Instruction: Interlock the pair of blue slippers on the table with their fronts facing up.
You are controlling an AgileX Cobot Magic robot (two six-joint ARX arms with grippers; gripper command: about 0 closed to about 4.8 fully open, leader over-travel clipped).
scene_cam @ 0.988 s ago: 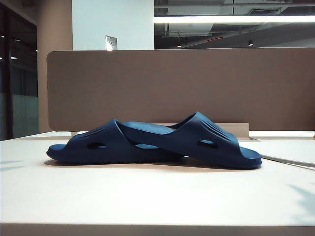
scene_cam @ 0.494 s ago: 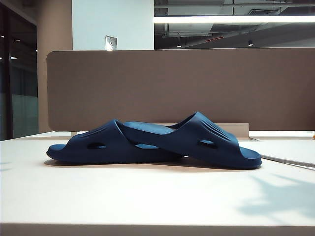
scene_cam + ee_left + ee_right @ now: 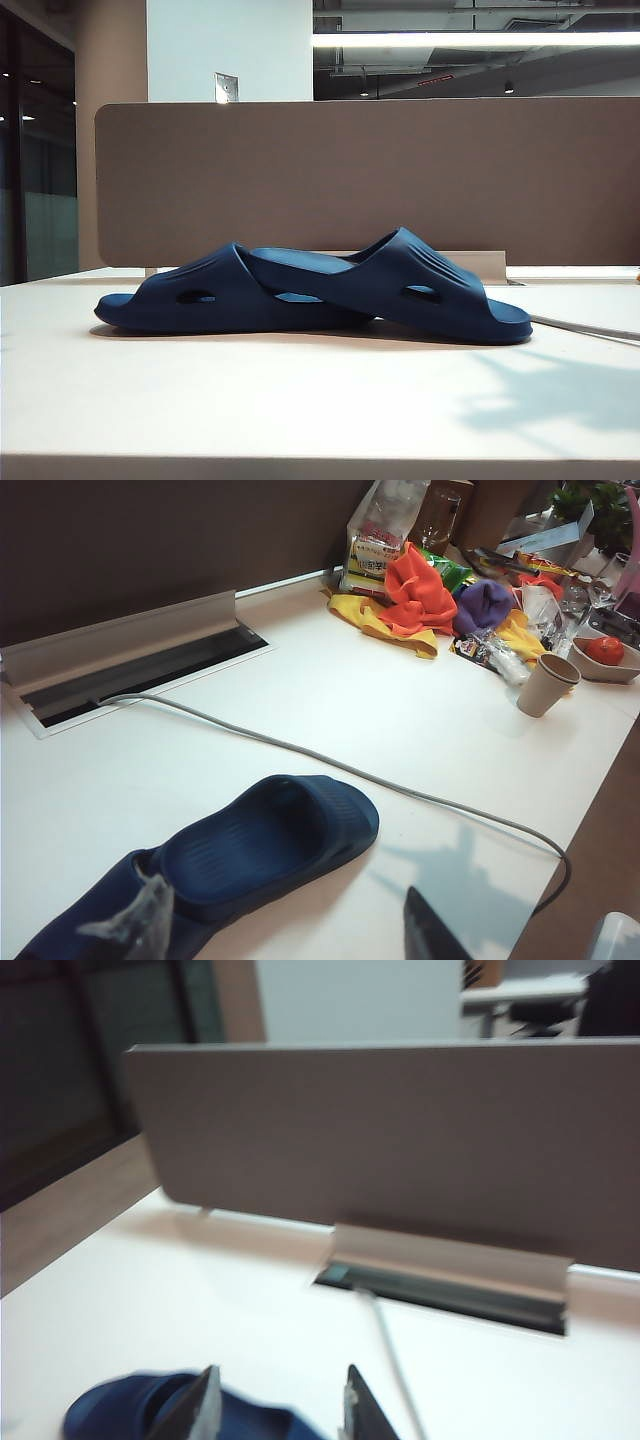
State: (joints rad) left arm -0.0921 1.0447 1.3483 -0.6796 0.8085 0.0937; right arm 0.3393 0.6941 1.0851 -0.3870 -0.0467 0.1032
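The pair of blue slippers lies in the middle of the white table (image 3: pixel 300 410). The left slipper (image 3: pixel 180 300) and the right slipper (image 3: pixel 440 290) are hooked together, one's heel running under the other's strap. Neither gripper shows in the exterior view; only a shadow falls on the table's right side. In the left wrist view my left gripper (image 3: pixel 285 925) stands open and wide above a slipper (image 3: pixel 260 840), one finger over its strap. My right gripper (image 3: pixel 281 1400) is open, its tips apart above a blurred slipper (image 3: pixel 130 1405), with nothing between them.
A brown partition panel (image 3: pixel 370 180) stands behind the slippers. A grey cable (image 3: pixel 330 765) runs from a metal cable slot (image 3: pixel 140 670) across the table. Coloured cloths (image 3: pixel 420 595), a paper cup (image 3: pixel 545 685) and a bowl (image 3: pixel 605 655) crowd one far corner.
The slippers have not moved. The shadow on the right of the table has grown darker and spread toward the slippers.
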